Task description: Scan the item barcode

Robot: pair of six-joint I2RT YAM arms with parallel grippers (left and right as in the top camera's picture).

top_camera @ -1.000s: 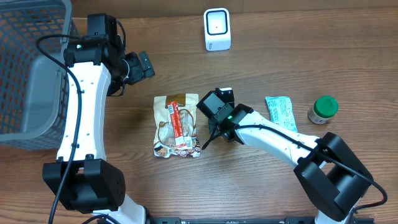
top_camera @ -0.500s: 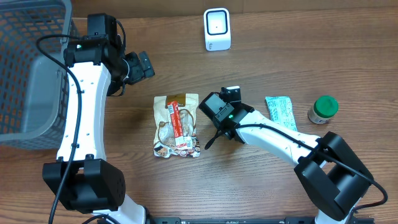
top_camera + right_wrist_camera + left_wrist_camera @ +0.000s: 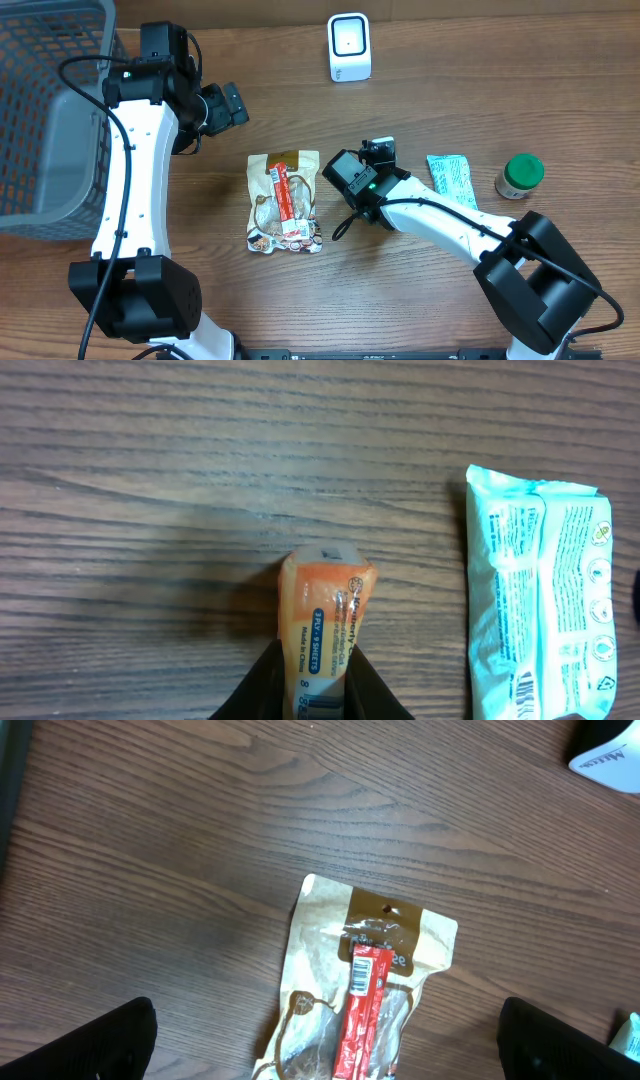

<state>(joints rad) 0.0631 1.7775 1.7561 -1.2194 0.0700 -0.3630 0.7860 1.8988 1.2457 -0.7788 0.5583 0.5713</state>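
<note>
Right gripper (image 3: pixel 312 685) clamps a slim orange packet (image 3: pixel 325 585), crimped white tip, blue printed band, above the wooden table (image 3: pixel 150 460); left gripper (image 3: pixel 335 1040) gapes wide, holding nothing.

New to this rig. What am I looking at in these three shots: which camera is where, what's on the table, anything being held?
Two robot arms sit at a wooden table, each ending in a two-finger gripper. The wide picture comes from a fixed camera overhead. The other two come from a camera on each wrist, looking down past that arm's own fingers. On the table are a grey basket at the left edge, a white scanner, a brown snack bag, a teal pack and a green-lidded jar. The left gripper is open and holds nothing. The right gripper pinches a small orange packet.
</note>
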